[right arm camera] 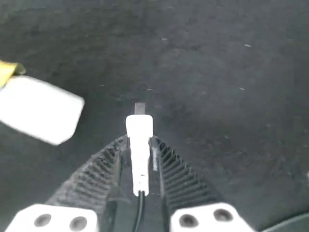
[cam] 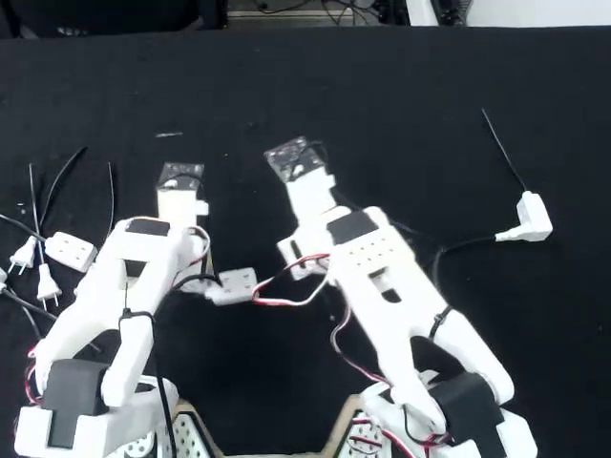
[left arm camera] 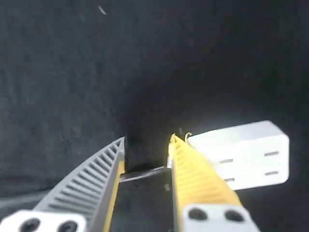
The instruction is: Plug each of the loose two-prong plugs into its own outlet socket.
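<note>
On the black bench (cam: 382, 86), closest to the arm bases, one small white block (cam: 232, 284) lies between the two arms. At the left edge there are two loose plugs, the first plug (cam: 24, 254) and the second plug (cam: 46, 282), side by side, and one white outlet (cam: 70, 250) just beside them. Farther out, the left gripper (left arm camera: 146, 142) has its fingers apart with a thin cord between them; one outlet socket block (left arm camera: 241, 154) lies just beside its yellow finger (left arm camera: 193, 179). The right gripper (right arm camera: 139, 141) is clamped on one white held plug (right arm camera: 139, 125), near this block. One outlet with a plug (cam: 530, 218) in it lies well apart at the right.
</note>
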